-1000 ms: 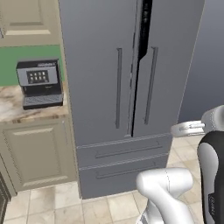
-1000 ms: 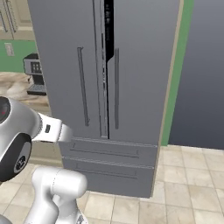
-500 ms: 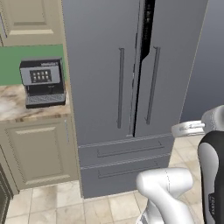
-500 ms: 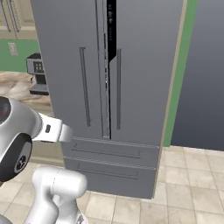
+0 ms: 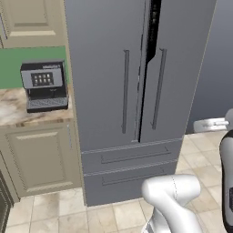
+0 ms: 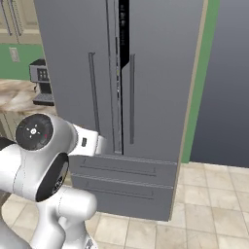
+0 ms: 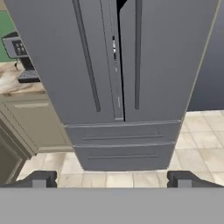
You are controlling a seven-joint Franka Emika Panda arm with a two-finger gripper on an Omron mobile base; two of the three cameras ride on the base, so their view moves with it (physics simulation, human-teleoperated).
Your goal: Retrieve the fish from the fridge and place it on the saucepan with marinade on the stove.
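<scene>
Fridge [image 5: 109,82] upright and straight ahead, tall and dark grey, two upper doors over two lower drawers. Both upper doors shut: a black display panel at the top by the centre seam, narrowing downward, seen in left base view and in right base view [image 6: 146,73]. Two long thin vertical bar handles flanking the centre seam, left handle [image 5: 124,91] and right handle [image 5: 158,88]. In hand view, fridge [image 7: 153,65] ahead of and above the jaws, well apart from them, centre seam roughly in line with the midpoint between the fingertips [image 7: 43,178]. Jaws spread wide, nothing between them, tips at the bottom of hand view, gripper [image 7: 112,179] aimed at the lower drawers [image 7: 122,144]. Fish, saucepan and stove not identifiable; fridge interior hidden behind the doors. Left of the fridge: marbled surface [image 5: 18,109] over beige cabinets, carrying a small grey-and-black coffee machine [image 5: 44,84], just beside the fridge side wall; green wall behind it. Beige tiled floor [image 6: 214,209] below. Green strip of wall to the right of the fridge in right base view.
</scene>
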